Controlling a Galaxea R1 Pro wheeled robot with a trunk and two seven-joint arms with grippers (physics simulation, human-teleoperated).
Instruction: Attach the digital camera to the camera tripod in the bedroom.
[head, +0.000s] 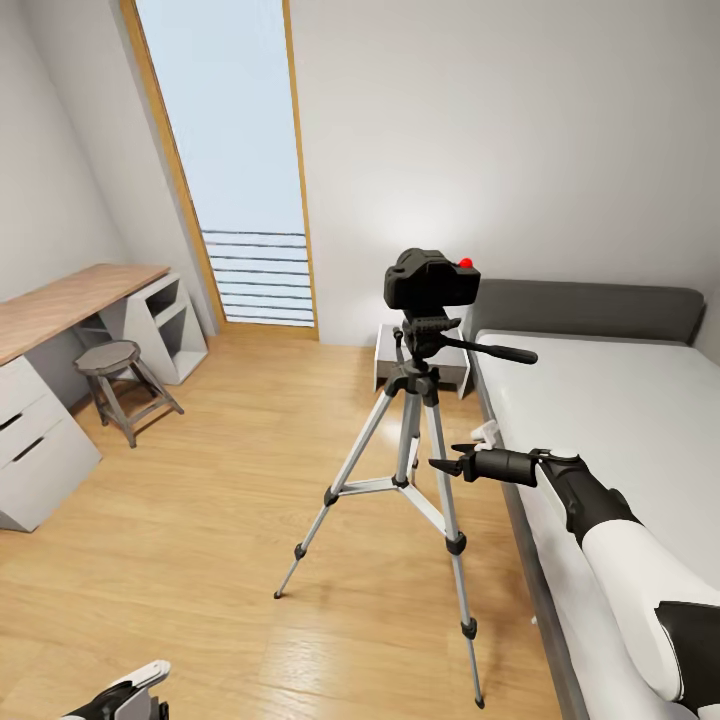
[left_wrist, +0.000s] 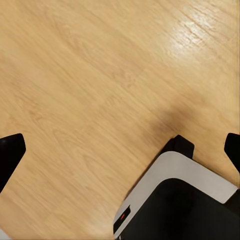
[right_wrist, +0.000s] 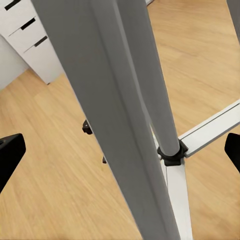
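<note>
The digital camera (head: 432, 280), black and boxy with a red dot on top, sits on the black head of the camera tripod (head: 412, 430) in the middle of the bedroom floor. The tripod's long black handle points toward the bed. My right gripper (head: 447, 460) is open beside the upper legs, well below the camera. In the right wrist view the grey tripod legs (right_wrist: 125, 100) stand close in front, between the spread fingertips (right_wrist: 10, 155). My left gripper (left_wrist: 120, 150) hangs low and open over the bare wood floor; its arm (head: 130, 695) shows at the head view's lower edge.
A bed (head: 620, 400) with a grey headboard runs along the right, close to the tripod. A white nightstand (head: 385, 360) stands behind it. A wood-topped desk (head: 70, 300), white drawers (head: 30, 440) and a stool (head: 115, 365) line the left wall. My base (left_wrist: 185, 200) shows under the left gripper.
</note>
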